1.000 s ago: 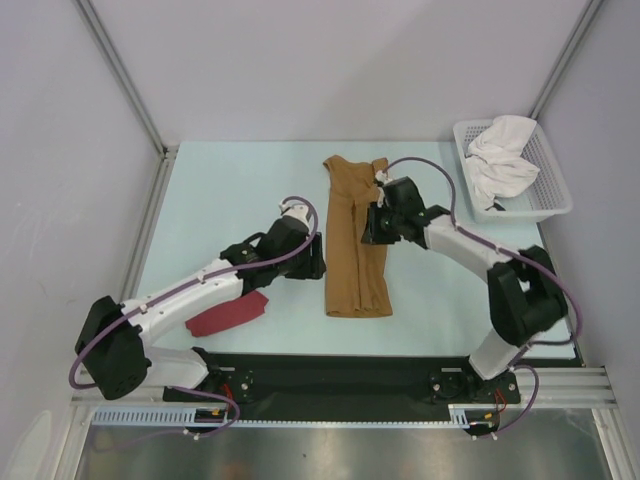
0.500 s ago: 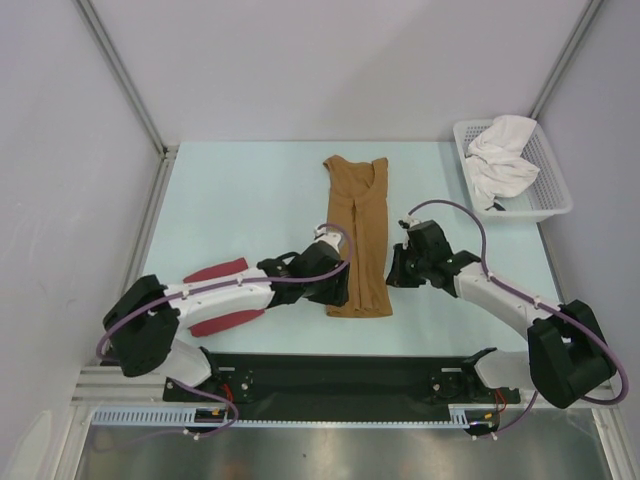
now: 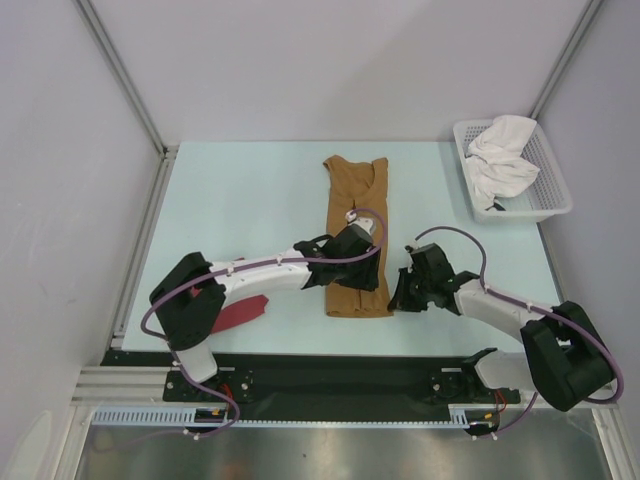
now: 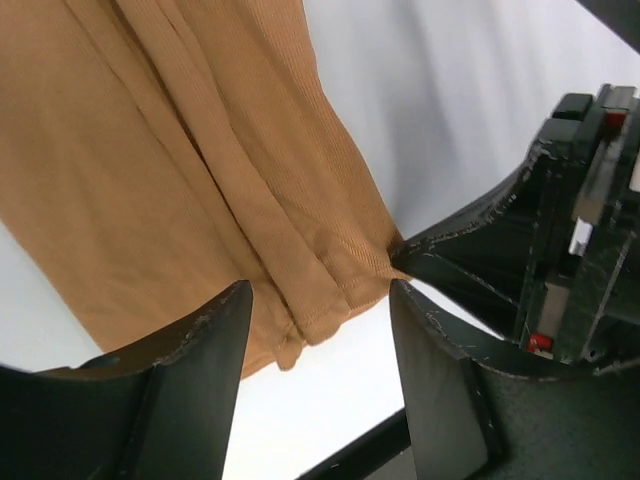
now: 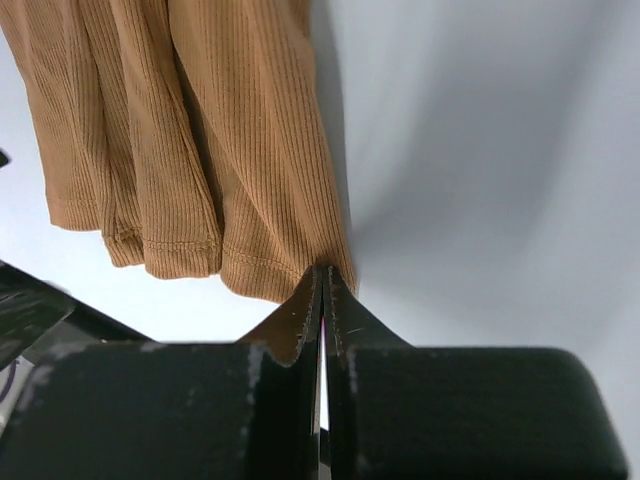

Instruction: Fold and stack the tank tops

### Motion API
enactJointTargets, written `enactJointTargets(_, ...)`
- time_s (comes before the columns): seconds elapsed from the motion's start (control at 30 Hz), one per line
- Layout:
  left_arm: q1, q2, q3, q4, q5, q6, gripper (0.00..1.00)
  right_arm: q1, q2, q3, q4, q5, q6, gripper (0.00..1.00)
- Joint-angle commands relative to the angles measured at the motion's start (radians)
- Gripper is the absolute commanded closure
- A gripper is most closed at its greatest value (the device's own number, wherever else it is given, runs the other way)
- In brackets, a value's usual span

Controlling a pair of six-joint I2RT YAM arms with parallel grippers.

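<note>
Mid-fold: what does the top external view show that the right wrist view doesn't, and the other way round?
Only the top external view shows the whole tan tank top folded into a long strip, the left fingers over its near end, the dark red tank top partly under the left arm, and the white basket holding white cloth. Only the right wrist view shows the right fingers shut together, tips at the hem's right corner; whether cloth is pinched is unclear. Both show the tan top's hem end on the pale table.
</note>
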Motion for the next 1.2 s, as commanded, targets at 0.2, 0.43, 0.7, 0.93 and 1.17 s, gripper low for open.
enactJointTargets(0.2,-0.008,0.099,0.157,-0.057,0.004,0.013,0.37,0.022,-0.15,-0.076,-0.128,0.109,0.115,1.0)
enactJointTargets(0.43,-0.018,0.14,0.175,-0.029,0.036,-0.004,0.41,0.024,-0.21,-0.085,-0.151,0.126,0.126,1.0)
enactJointTargets(0.7,-0.021,0.155,0.156,0.024,0.036,-0.051,0.45,0.022,-0.297,-0.058,-0.1,0.109,0.134,0.99)
enactJointTargets(0.93,-0.019,0.223,0.168,0.057,0.057,-0.088,0.52,0.022,-0.311,-0.05,0.007,0.072,0.174,0.96)
enactJointTargets(1.17,0.001,0.205,0.074,0.099,0.011,-0.14,0.53,0.022,-0.207,-0.148,0.203,0.072,0.232,1.0)
